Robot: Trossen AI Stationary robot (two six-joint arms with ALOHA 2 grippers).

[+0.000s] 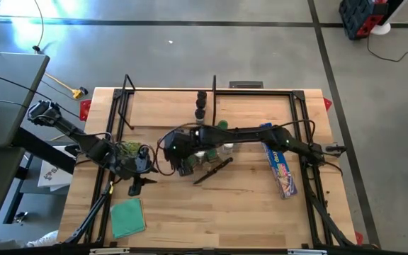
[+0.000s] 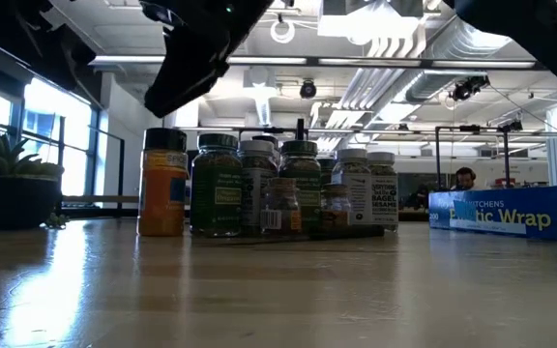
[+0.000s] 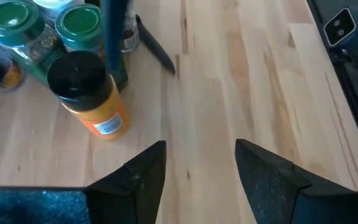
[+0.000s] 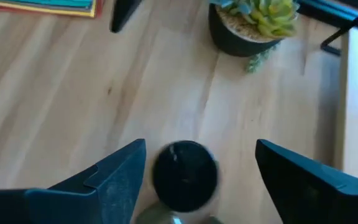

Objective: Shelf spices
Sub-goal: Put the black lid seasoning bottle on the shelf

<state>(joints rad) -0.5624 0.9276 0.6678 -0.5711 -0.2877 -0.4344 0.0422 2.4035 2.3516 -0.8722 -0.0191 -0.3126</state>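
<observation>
Above the cluster of small cylindrical spice jars [image 1: 205,150] at mid-table: right gripper [image 4: 201,171], fingers spread, straddling a black-capped jar [image 4: 185,172] without gripping. Left gripper [image 3: 201,165], fingers parted, empty, hangs beside the orange black-capped jar [image 3: 91,94] over bare planks. Pale wooden shelf [image 1: 253,106] behind the cluster carries stacked dark jars [image 1: 201,105]; remainder unoccupied.

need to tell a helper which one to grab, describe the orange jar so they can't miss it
Start at the cluster of spice jars standing mid-table on the wooden tabletop. In the low view, go to the end of the cluster farthest from the blue wrap box. The orange jar stands there: bright orange contents, black cap, while its nearest neighbours are green-capped.
</observation>
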